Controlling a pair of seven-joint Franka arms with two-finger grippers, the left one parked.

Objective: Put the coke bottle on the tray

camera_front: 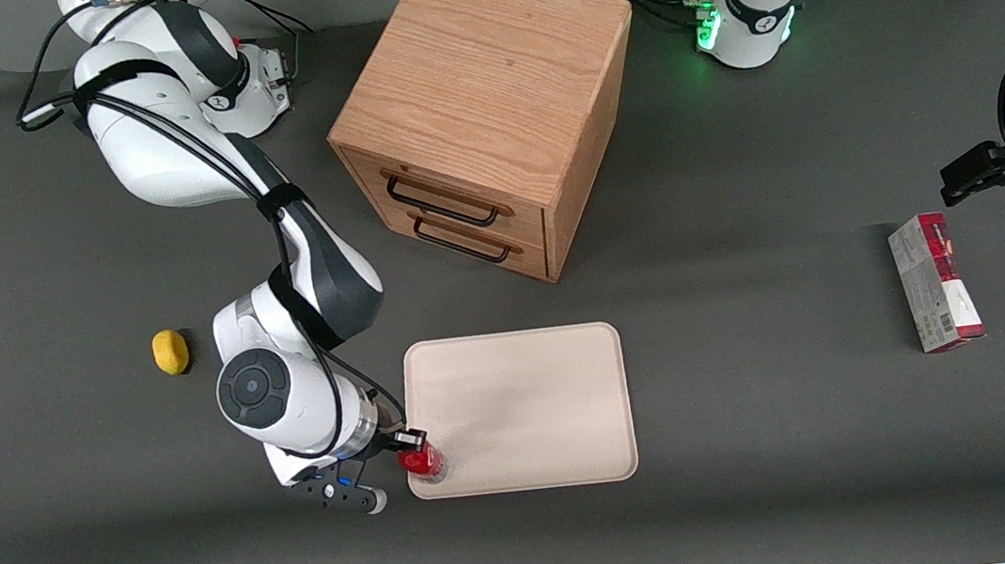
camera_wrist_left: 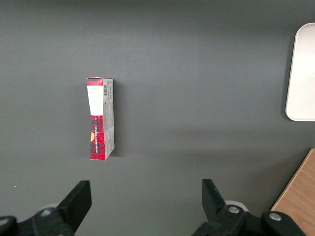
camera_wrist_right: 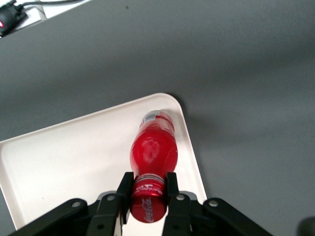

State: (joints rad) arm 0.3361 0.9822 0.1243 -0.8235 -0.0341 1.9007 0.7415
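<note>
The small red coke bottle point(camera_front: 423, 461) point(camera_wrist_right: 153, 150) stands upright at the corner of the cream tray point(camera_front: 535, 401) point(camera_wrist_right: 69, 152) that is nearest the front camera and the working arm. My gripper point(camera_front: 412, 450) point(camera_wrist_right: 148, 189) is shut on the bottle's red cap, one black finger pressed to each side of it. In the wrist view the bottle's clear base meets the tray surface close to the rim, though contact cannot be confirmed.
A wooden drawer cabinet point(camera_front: 483, 114) stands farther from the front camera than the tray. A yellow lemon point(camera_front: 171, 352) lies beside the working arm. A red-and-grey carton point(camera_front: 935, 282) point(camera_wrist_left: 100, 118) lies toward the parked arm's end.
</note>
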